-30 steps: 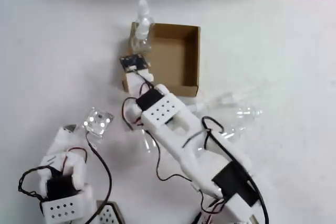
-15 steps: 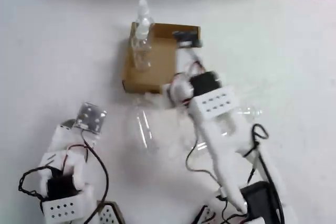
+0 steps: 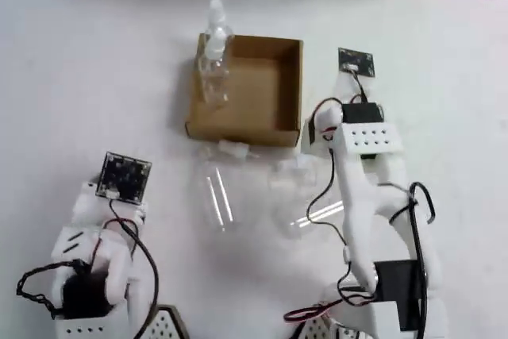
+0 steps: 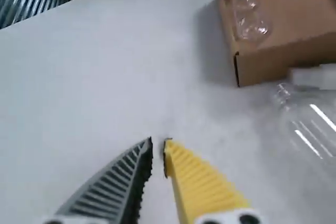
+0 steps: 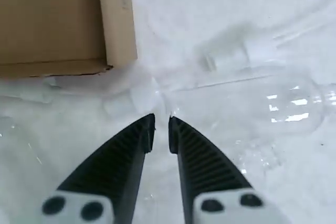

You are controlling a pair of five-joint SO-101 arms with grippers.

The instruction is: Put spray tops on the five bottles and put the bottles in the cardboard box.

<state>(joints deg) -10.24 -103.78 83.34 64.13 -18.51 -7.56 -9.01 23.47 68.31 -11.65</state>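
Note:
The cardboard box [image 3: 250, 89] stands at the table's far middle. Two clear bottles with spray tops are at its left wall, one behind the other. Several clear bottles lie on the table in front of the box [image 3: 218, 196] [image 3: 313, 200], with white spray tops [image 3: 232, 149] near the front wall. The right arm [image 3: 361, 136] stands right of the box; its black-fingered gripper [image 5: 161, 121] is shut and empty just above loose tops and a lying bottle [image 5: 278, 103]. My left gripper [image 4: 157, 149], grey and yellow, is shut over bare table, left of the box [image 4: 283, 35].
The left arm [image 3: 95, 275] sits at the near left corner with loose black cables around it. The right arm's base and cables [image 3: 389, 291] fill the near right. White table surface stretches to the left and far right of the box.
The right arm swung from the box's left front corner across the box to its right side. The left arm's wrist drew back and turned slightly. The bottles at the box wall stayed put.

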